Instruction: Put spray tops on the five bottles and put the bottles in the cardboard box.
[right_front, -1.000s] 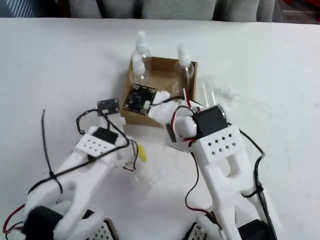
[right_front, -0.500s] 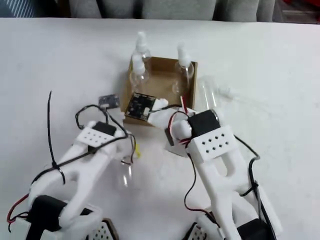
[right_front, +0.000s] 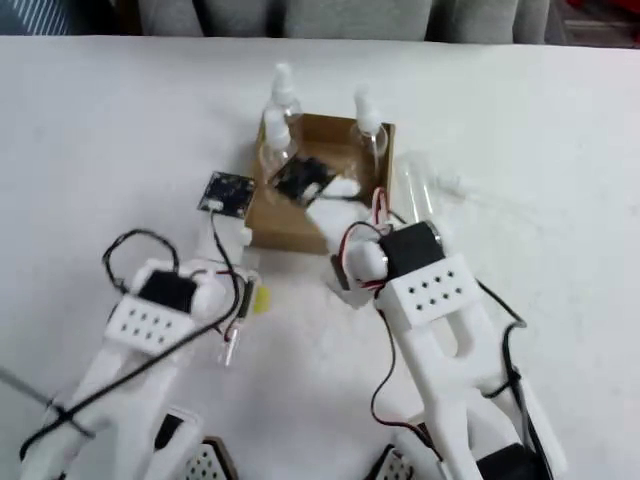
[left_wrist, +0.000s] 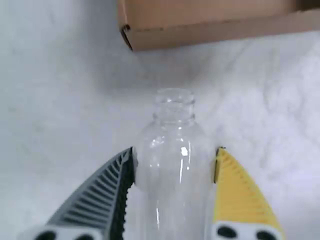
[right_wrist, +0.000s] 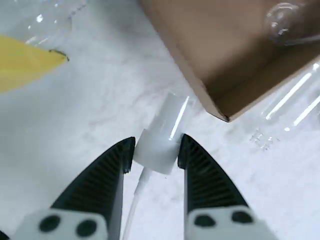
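Between the grey and yellow jaws of the left gripper (left_wrist: 175, 150) sits an uncapped clear bottle (left_wrist: 172, 120), gripped at the shoulder on both sides. Its bare neck points at the cardboard box (left_wrist: 210, 20) and stops short of a corner. Black jaws of the right gripper (right_wrist: 156, 142) are narrow, pinched on a white spray top (right_wrist: 161, 137) just off another box corner. Three capped bottles (right_front: 283, 92) stand at the box's far end. One bare bottle (right_front: 415, 190) lies beside the box.
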